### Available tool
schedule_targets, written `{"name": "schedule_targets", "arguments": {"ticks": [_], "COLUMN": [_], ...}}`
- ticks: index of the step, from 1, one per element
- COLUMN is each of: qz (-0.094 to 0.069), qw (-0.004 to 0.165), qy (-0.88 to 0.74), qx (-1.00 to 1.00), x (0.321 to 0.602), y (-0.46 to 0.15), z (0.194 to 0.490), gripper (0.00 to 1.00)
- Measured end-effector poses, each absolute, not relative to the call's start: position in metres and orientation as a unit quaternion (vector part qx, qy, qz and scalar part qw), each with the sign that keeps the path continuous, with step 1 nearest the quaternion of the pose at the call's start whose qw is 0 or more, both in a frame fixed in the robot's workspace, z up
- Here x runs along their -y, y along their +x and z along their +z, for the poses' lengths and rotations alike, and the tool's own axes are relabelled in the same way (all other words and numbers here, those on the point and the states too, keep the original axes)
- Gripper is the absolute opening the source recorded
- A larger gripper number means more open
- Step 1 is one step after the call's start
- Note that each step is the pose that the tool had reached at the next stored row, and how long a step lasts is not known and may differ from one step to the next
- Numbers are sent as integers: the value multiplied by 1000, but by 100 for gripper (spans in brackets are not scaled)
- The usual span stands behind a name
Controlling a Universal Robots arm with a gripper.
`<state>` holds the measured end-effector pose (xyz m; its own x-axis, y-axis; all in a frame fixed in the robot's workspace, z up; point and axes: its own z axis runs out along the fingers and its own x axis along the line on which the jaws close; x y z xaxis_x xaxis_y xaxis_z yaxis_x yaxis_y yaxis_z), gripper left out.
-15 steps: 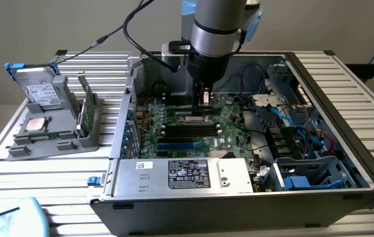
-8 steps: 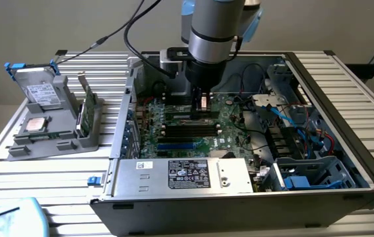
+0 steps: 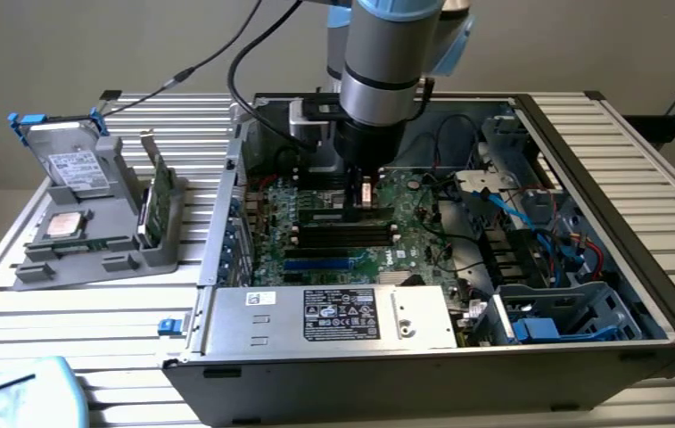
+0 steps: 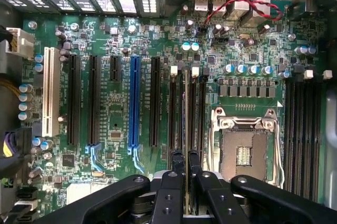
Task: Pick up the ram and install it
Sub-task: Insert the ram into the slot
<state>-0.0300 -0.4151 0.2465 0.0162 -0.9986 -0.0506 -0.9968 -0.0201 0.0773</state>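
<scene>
Wrist view looks down the two black fingers (image 4: 177,162) of the gripper (image 4: 186,156), which stand narrow and are pinched on the ram (image 4: 187,109). The ram appears edge-on as a thin pale strip running away from the fingers. It lies in line with the black memory slots (image 4: 173,113) on the green motherboard (image 4: 116,108), between two of them, with their white latches (image 4: 195,70) at its far end. Whether its lower edge touches a slot cannot be told. Just beside these slots sits the open metal processor socket (image 4: 245,153), and on the other side are a blue expansion slot (image 4: 134,103) and a white one (image 4: 51,92).

In the exterior view the arm (image 3: 391,53) reaches straight down into the open computer case (image 3: 658,294), and the gripper (image 3: 364,201) hangs close over the middle of the board with the ram (image 3: 366,190) upright between its fingers. A silver power supply (image 3: 337,316) with a dark label lies along the near side of the case. On the slatted table (image 3: 28,303), at the exterior view's left and well apart from the gripper, a grey tray (image 3: 87,259) holds a drive (image 3: 76,169), a square processor chip (image 3: 63,223) and a thin green board (image 3: 154,192) standing on edge.
</scene>
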Motion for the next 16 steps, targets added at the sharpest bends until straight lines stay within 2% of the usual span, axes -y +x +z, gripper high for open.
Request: {"name": "schedule_targets", "arguments": {"ticks": [8,16], "qz": [-45,-45], "qw": [10,10], "qy": [711,710], "qx": [702,702], "x": [414,416], "y": [-30,-28], "z": [232,231], "gripper": [15,15]}}
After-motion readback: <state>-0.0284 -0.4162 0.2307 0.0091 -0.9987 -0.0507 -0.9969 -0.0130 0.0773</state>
